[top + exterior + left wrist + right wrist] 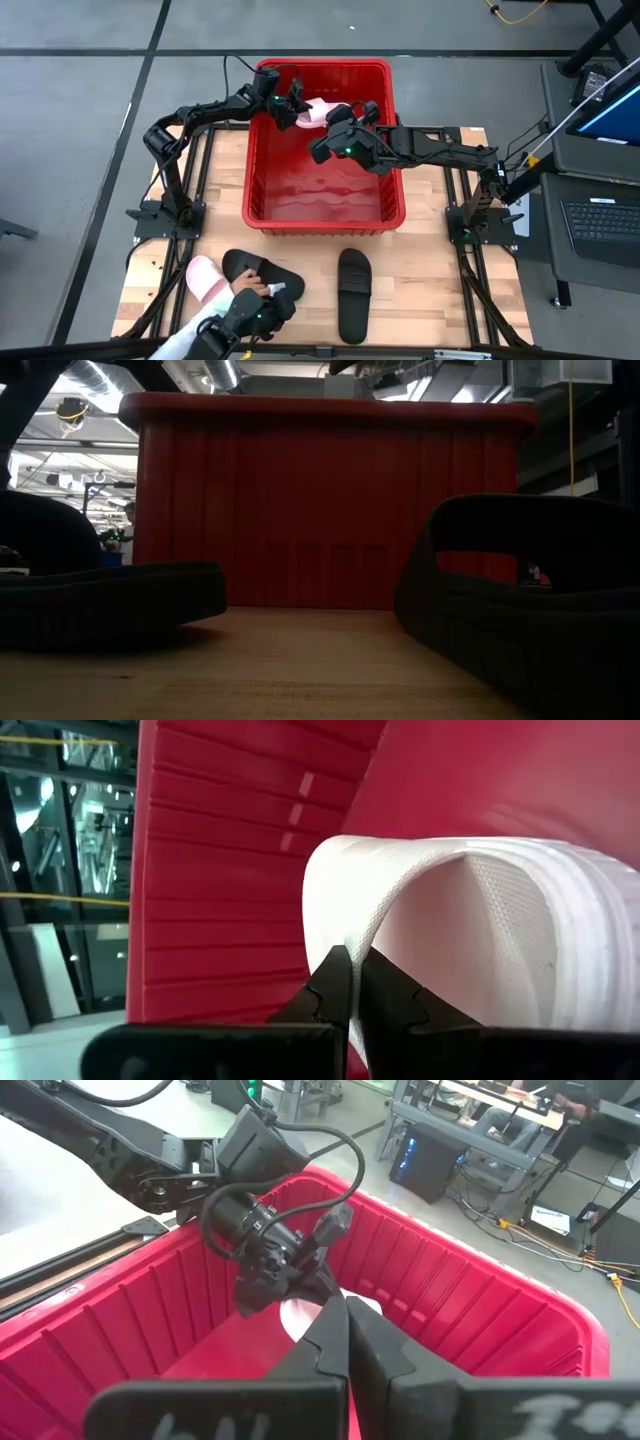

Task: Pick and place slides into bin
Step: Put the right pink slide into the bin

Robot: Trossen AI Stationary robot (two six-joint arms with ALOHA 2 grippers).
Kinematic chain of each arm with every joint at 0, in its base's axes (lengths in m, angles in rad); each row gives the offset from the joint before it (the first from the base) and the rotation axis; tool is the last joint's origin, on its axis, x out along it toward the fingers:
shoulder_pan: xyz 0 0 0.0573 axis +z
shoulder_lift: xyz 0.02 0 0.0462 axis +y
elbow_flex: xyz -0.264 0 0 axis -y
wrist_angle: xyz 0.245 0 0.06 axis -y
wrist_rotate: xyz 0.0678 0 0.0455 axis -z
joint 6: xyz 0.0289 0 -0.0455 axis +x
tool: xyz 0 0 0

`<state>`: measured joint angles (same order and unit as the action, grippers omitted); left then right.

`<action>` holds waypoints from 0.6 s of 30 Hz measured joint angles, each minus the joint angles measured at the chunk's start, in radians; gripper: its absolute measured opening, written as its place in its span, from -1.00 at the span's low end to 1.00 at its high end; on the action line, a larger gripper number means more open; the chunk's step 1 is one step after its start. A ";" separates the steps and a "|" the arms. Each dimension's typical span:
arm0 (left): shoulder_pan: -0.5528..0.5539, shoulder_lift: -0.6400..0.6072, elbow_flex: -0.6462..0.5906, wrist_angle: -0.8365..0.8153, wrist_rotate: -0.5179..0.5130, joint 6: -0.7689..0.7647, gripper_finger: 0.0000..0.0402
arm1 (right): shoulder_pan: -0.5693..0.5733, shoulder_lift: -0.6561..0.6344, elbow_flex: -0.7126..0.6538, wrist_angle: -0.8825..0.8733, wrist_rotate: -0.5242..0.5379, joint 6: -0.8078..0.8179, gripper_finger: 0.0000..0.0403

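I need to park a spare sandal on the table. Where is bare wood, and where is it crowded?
Bare wood lies right of the lone black slide, toward the table's front right corner, and left of the bin. The front left is crowded: a pink slide, another black slide and a person's hand.

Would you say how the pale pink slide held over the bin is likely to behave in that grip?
Probably light: the left gripper carries the pink slide by a pinch on its strap edge alone. The strap arches smoothly, so likely soft and bendy. Its textured surface probably resists slipping above the bin.
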<state>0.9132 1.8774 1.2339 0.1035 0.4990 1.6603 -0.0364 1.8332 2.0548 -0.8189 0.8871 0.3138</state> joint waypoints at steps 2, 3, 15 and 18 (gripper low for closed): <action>0.000 0.000 0.000 -0.002 -0.004 -0.001 -0.98 | 0.000 0.000 0.000 0.000 -0.001 0.000 -0.99; 0.000 0.000 0.000 -0.003 -0.004 -0.001 -0.98 | 0.000 0.000 0.000 0.000 -0.001 0.000 -0.99; 0.001 0.000 0.000 -0.003 -0.004 -0.047 -0.94 | 0.000 0.000 0.000 0.000 -0.025 0.000 -0.99; 0.001 0.000 0.000 -0.003 -0.004 -0.088 -0.87 | 0.000 0.000 0.000 0.000 -0.025 0.000 -0.99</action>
<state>0.9142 1.8774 1.2335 0.1001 0.4947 1.5724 -0.0361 1.8332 2.0544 -0.8189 0.8619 0.3138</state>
